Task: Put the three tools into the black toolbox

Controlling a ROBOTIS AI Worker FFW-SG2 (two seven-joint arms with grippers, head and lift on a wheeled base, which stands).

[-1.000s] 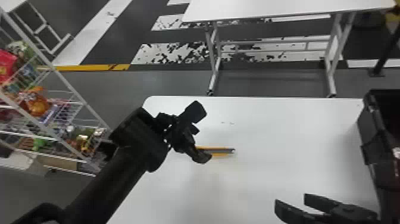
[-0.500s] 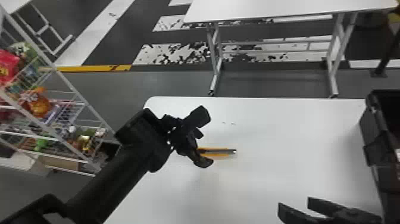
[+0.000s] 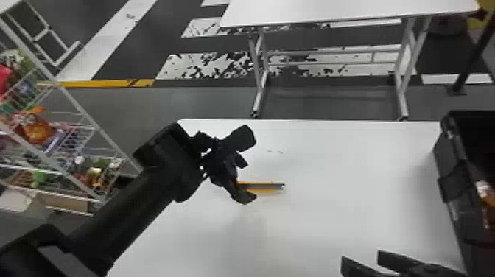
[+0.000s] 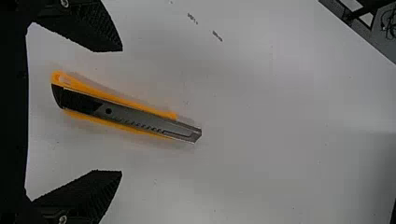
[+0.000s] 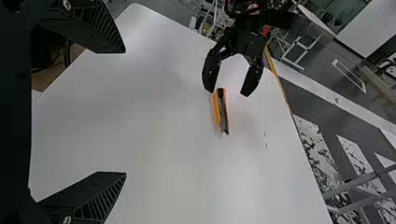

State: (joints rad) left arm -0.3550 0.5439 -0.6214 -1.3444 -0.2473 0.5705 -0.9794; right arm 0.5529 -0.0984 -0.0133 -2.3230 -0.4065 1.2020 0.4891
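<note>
1. Table: white, stretching under both grippers, with a few small dark marks beyond the knife.
2. Far table: white top on metal legs, beyond the first.
3. Rack: white wire, left of the table, its shelves loaded with colorful goods.
4. Toolbox: black, upright at the table's right side. Something orange and pale shows inside, too unclear to name.
5. Left gripper: at the knife, jaws spread wide and empty, one on each side of it, neither touching.
6. Right gripper: over the table's near part, left of the toolbox; jaws parted, grasping nothing.
7. Knife: yellow with a black end, lying flat on the table, well apart from the toolbox. Its metal tip points right, away from the left gripper.
</note>
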